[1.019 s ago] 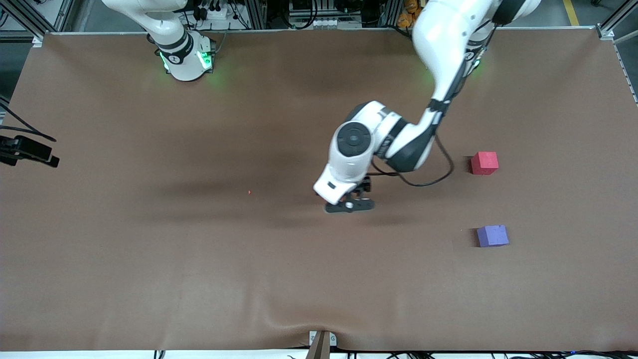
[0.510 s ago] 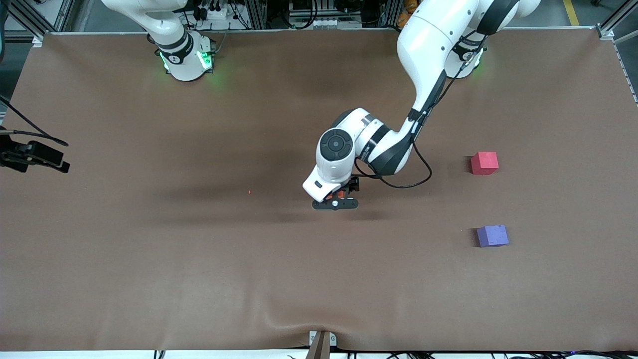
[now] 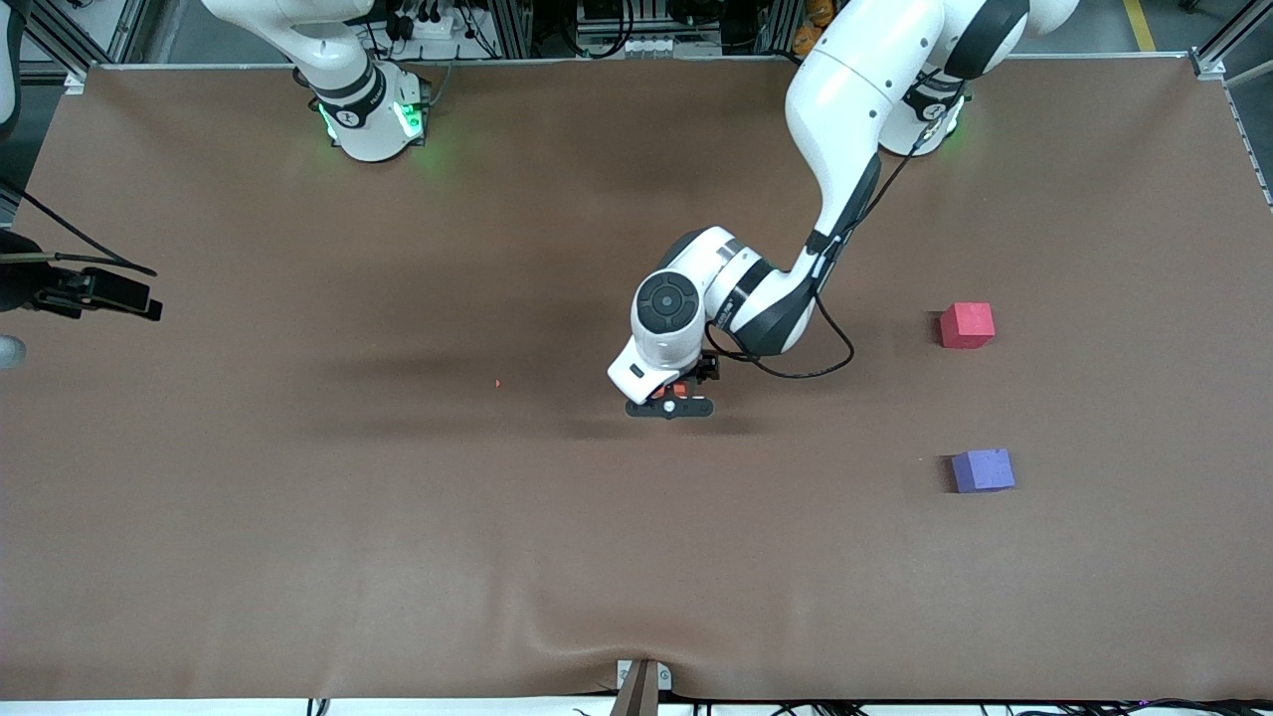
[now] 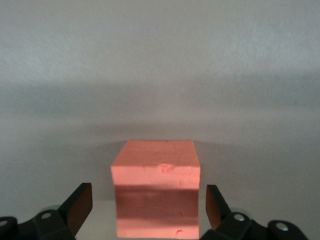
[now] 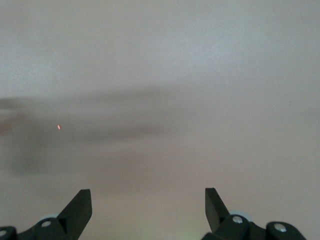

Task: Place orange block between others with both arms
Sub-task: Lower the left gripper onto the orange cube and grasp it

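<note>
Left tool [image 3: 672, 396] is above orange block [image 4: 155, 192], fingers spread, not touching.

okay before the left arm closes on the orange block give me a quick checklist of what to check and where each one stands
1. Left gripper open: ok, both fingers stand apart.
2. Orange block centred between the left fingers: ok in the left wrist view, with a gap on each side.
3. Block sitting flat on the table: ok, it looks upright and square to the fingers.
4. Fingers low enough to grip the block's sides: cannot tell; the arm hides most of the block from the front.
5. Right gripper out of the way: ok, open, with only bare table under it, at the right arm's end.
6. Gap between the red block and the purple block free: ok.
</note>
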You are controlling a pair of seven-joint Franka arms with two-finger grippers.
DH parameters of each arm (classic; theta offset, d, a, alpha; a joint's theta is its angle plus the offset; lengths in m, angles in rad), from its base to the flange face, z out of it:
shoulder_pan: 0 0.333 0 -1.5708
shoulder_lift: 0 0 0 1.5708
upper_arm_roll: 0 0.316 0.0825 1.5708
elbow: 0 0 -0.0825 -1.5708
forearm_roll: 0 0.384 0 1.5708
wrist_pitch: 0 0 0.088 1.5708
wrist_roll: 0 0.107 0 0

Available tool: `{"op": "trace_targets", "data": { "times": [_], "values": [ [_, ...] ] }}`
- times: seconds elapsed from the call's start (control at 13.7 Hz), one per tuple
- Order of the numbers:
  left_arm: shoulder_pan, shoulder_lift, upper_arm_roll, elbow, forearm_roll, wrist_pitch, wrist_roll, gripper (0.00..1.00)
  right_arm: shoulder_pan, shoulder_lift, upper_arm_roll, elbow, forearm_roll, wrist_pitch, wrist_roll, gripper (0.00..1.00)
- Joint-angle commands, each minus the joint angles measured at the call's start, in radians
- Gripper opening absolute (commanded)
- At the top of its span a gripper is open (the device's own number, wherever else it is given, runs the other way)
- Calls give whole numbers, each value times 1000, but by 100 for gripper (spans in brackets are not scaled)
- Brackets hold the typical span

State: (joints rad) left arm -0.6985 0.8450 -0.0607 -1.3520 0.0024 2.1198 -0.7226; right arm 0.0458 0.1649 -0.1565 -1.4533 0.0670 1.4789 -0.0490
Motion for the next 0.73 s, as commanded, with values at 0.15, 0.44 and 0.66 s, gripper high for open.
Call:
{"op": "trace_targets", "data": {
  "times": [0.15,0.44,0.66],
  "values": [
    [-4,31,2,4,-27,0,19,73,26,-35,-8,-19,-21,-9,15,100],
    [19,7,4,5,-38,-4,19,0,38,-19,-3,-6,-15,-6,17,100],
    [108,-68,2,1,-36,-93,25,0,52,-18,-2,-4,-23,4,15,100]
  ]
}}
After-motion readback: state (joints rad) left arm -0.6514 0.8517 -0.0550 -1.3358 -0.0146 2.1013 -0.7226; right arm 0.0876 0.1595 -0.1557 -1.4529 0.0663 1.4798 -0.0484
